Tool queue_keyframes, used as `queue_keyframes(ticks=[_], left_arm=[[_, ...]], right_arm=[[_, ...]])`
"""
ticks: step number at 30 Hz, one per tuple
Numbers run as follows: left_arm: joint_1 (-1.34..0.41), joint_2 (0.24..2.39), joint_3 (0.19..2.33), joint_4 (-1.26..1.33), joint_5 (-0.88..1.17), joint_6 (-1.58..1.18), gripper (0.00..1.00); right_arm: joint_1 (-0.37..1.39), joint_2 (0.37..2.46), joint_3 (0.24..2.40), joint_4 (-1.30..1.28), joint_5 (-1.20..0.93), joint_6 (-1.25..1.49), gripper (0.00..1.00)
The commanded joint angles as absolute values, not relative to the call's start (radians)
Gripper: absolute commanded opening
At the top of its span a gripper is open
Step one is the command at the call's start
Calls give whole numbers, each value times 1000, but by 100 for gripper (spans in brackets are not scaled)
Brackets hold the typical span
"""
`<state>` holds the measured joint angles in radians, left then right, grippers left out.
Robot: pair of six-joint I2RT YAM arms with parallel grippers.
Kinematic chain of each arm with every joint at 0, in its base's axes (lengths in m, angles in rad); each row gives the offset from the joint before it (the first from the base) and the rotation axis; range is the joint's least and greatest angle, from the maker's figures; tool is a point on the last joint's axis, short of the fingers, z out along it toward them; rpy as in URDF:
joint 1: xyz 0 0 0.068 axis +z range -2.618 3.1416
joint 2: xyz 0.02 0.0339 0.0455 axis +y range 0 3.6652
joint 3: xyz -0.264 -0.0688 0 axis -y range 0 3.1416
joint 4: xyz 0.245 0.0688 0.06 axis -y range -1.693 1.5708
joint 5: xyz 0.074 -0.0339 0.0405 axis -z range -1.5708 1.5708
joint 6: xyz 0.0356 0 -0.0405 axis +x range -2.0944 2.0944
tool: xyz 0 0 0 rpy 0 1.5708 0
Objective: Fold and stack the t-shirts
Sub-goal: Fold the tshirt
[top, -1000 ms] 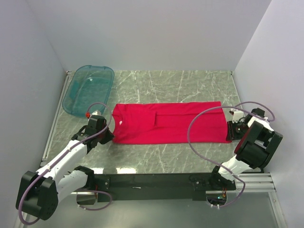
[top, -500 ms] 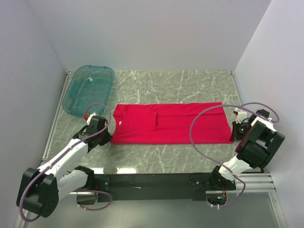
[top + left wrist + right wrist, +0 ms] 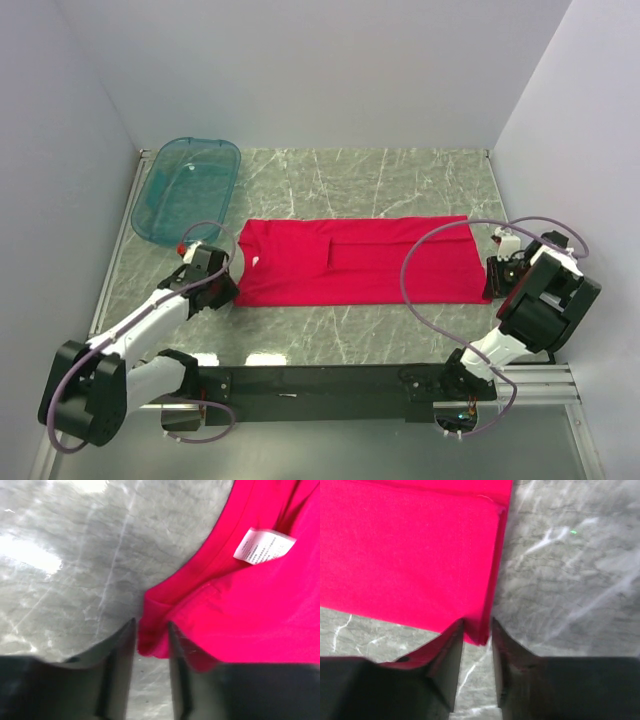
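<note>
The red t-shirt [image 3: 355, 262] lies flat on the marble table, folded into a long band running left to right. My left gripper [image 3: 226, 289] is at its near left corner. In the left wrist view the gripper [image 3: 151, 630] is open, with that corner [image 3: 150, 642] between the fingertips and a white label [image 3: 264, 545] beyond. My right gripper [image 3: 491, 279] is at the near right corner. In the right wrist view it [image 3: 477, 628] is open too, with the layered corner [image 3: 479, 630] between its fingers and bare table showing below.
A translucent teal tub [image 3: 185, 188] stands at the back left, close to the left wall. White walls enclose the table on three sides. The black base rail [image 3: 330, 380] runs along the near edge.
The left gripper has slid slightly nearer, to the shirt's near left corner. The right wrist has drawn back a little to the right. The shirt lies as before.
</note>
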<state>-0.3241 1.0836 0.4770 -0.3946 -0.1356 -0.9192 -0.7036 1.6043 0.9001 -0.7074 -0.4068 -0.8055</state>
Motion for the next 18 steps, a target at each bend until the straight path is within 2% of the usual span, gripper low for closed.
queue_keyframes(ticks=[1,2,3,7,11,18], left_arm=[[-324,993,508,-452,-239,-953,47],[-324,941,521,-468,-256,-956,54],[-324,919,529,-478,-265,-957,56],[-324,806,558,-500,-249,-899,60],[-324,764,551,-348,18,-752,65],[-325,1090,730,-190,75,-680,65]], right_arm=[[-715,1533,962,-727,-403,-830,38],[-715,1525,974,-733,-406,-830,39],[-715,1513,982,-739,-410,-831,40],[-701,1502,1015,-776,-422,-834,41],[-652,1493,1016,-785,-425,-835,41],[-516,1402,1009,-784,-491,-807,45]])
